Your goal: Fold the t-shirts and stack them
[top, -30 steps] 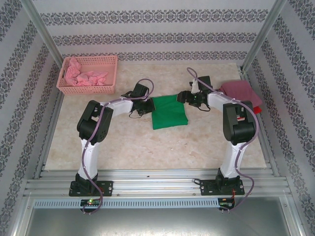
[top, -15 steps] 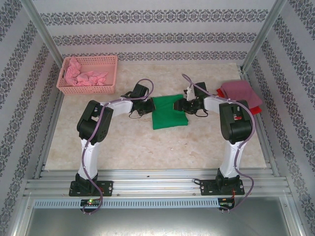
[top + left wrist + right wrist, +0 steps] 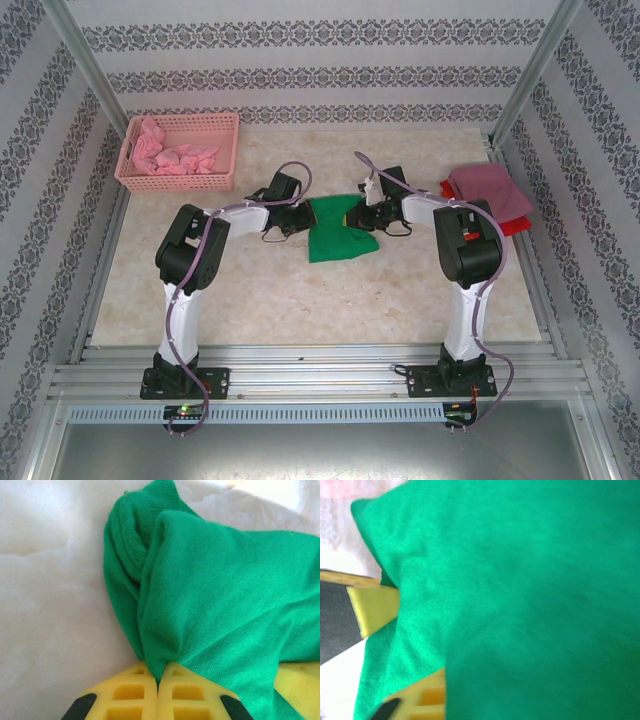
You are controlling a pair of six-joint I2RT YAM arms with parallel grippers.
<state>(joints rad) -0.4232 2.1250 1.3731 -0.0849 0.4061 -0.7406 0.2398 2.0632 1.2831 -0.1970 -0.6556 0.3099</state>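
**Twin arms, white shells and black joints**

Left arm and right arm: white link casings, bulky black joint housings, black base plates on aluminium rail. A lilac cable runs up each one and loops free near the wrist. Yellow plastic fingers, moulded with square pockets, black patches at outer edges.

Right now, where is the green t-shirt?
In the top view, the green t-shirt lies mid-table between the two arms, its left edge pinched by the left gripper and its right edge by the right gripper.
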